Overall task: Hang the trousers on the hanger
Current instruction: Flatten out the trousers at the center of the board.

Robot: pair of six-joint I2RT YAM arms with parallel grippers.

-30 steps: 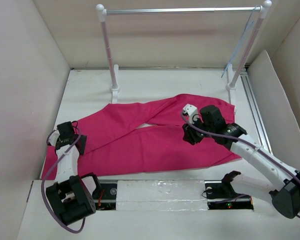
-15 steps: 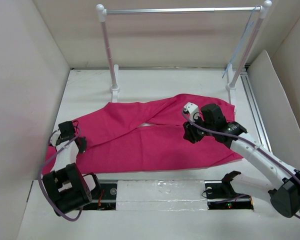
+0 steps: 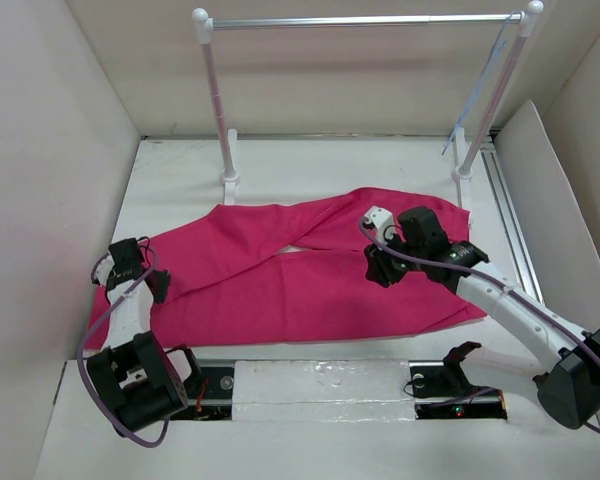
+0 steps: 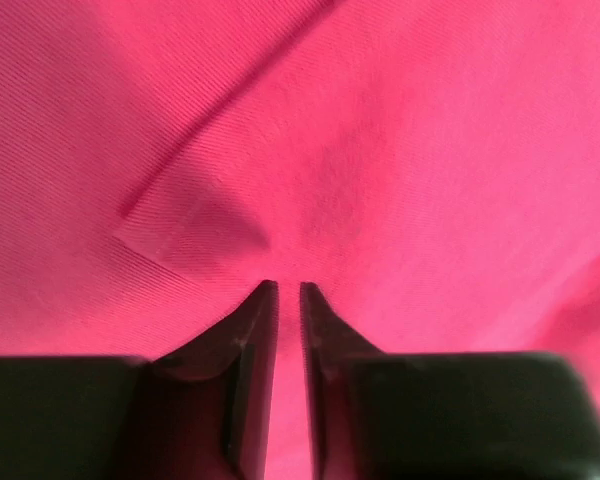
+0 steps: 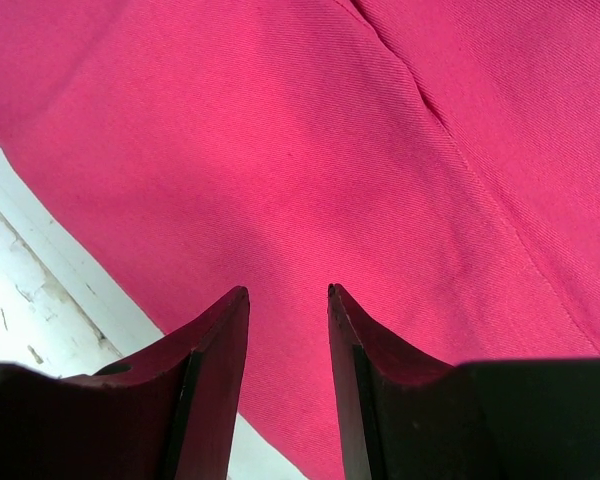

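Working on trousers (image 3: 280,290) spread flat on desk (image 3: 180,170) btwn both arms. Pinching no fold at left end w/ left fingers (image 4: 258,335), slightly apart over cloth. Hovering right fingers (image 5: 218,350) spread, gripping nothing, over right end nr front edge. Aiming eventually for hanger (image 3: 477,92), hanging far back-right by rack (image 3: 360,19) post, well apart from cloth. Probably needing firm right pinch thru both layers, then lifting both ends evenly, avoiding sag.

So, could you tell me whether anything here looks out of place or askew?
Nothing is damaged or spilled. The trousers lie loosely and skewed across the table, legs angled apart toward the left. The hanger hangs slanted at the right end of the rail, with nothing on it.
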